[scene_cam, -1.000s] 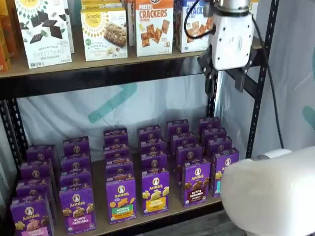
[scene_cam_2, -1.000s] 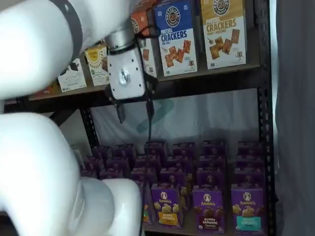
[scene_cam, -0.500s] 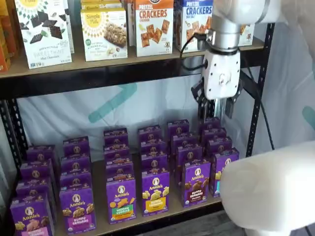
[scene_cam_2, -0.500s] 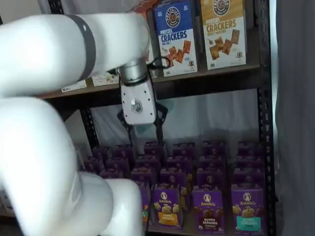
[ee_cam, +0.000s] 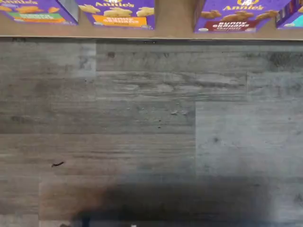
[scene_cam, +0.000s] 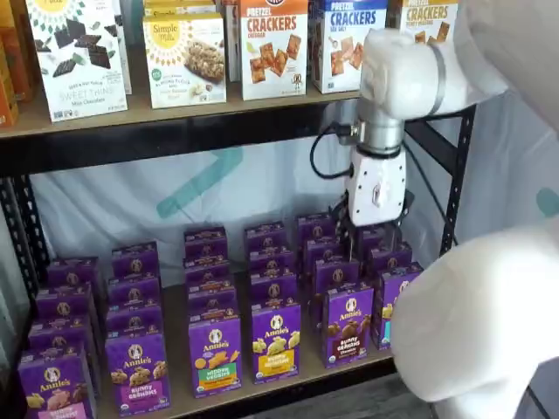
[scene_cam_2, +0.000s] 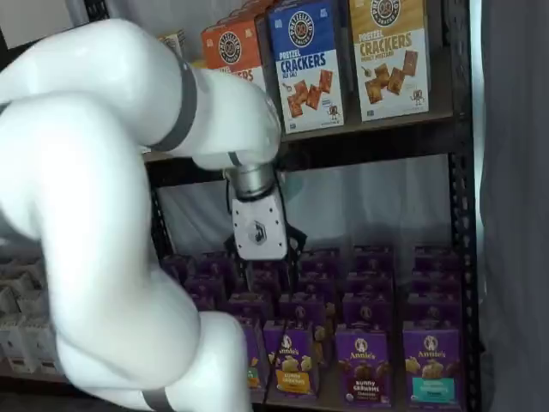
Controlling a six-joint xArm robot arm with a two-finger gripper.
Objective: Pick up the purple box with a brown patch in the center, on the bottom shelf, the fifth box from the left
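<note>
The purple box [scene_cam: 348, 325] with the brown strip and dark cookies stands upright at the front of the bottom shelf [scene_cam: 288, 389], second column from the right. It also shows in a shelf view [scene_cam_2: 364, 365] and in the wrist view [ee_cam: 232, 16]. My gripper [scene_cam: 373, 249] hangs below the upper shelf beam, over the floor in front of the shelf, in front of and above the purple box. A gap shows between its black fingers, and nothing is in them. It also shows in a shelf view [scene_cam_2: 270, 273].
Several columns of purple Annie's boxes fill the bottom shelf, a yellow-strip one [scene_cam: 276, 339] left of the target and a teal-strip one [scene_cam_2: 431, 367] to its right. Cracker boxes [scene_cam: 274, 45] stand on the upper shelf. A black rack upright [scene_cam: 454, 183] is at the right. Grey plank floor [ee_cam: 151, 132] lies below.
The gripper has come down from the upper shelf beam to a lower point in front of the shelf. The arm has swung further into both shelf views.
</note>
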